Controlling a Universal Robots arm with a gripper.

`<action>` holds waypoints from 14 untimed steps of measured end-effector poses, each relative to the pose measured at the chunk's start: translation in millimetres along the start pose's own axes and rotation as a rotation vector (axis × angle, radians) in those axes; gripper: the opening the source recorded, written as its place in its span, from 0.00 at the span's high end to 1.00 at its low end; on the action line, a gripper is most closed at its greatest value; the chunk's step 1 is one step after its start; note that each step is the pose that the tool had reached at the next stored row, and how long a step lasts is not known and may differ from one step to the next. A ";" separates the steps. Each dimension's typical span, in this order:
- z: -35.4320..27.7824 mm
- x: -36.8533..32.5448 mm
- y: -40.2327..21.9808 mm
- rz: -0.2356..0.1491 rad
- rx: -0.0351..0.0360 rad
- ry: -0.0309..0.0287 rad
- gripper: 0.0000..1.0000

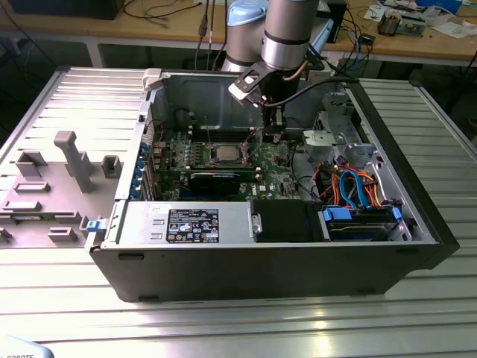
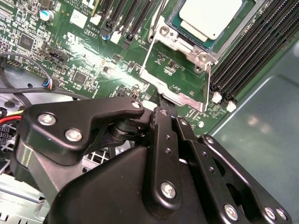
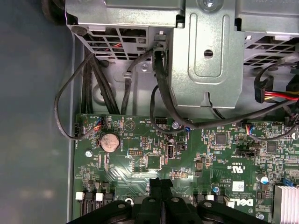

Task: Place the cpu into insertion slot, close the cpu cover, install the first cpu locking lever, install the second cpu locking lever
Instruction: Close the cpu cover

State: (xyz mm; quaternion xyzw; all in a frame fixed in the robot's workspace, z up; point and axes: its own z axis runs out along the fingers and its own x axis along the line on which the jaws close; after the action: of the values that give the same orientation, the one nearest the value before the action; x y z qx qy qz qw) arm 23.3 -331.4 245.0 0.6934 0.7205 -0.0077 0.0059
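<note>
pincer (image 1: 274,136) of mine hangs low inside the open computer case (image 1: 417,224), over the back right part of the motherboard (image 1: 276,175). its fingers (image 2: 163,140) are pressed together with nothing held between them. the tips sit just beside the free edge of the cpu cover (image 2: 175,95); i cannot tell whether they touch it. that cover stands swung open off the insertion slot (image 2: 164,31), green board showing through its square cut-out. the cpu (image 2: 212,16) already lies flat in the slot, silver top up, toward the board's back edge.

room is tight. long memory slots (image 2: 252,46) run close along one side of the socket, and the case's bare metal wall (image 2: 261,140) lies beyond them. past my fingertips (image 3: 155,186) the board ends at a grey drive cage (image 3: 205,60), with black cables (image 3: 161,93) looping over that edge and a coin battery (image 3: 110,140) near the board's corner. toward the case's front edge lie a black expansion card (image 1: 216,179) and the power supply (image 1: 186,224).

the case rests on a ribbed metal table (image 1: 223,328), with a grey fixture tray (image 1: 59,171) at the exterior view's left and a wooden workbench (image 1: 149,30) behind.
</note>
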 end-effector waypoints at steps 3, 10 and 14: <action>0.0 0.0 -1.2 0.000 0.0000 -0.0001 0.89; 0.0 0.2 -4.2 0.000 0.0000 0.0000 0.89; 0.0 0.2 -5.2 0.000 0.0000 0.0000 0.89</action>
State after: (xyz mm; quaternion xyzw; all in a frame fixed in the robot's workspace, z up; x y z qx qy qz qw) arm 18.1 -331.4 245.1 0.6934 0.7205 -0.0077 0.0059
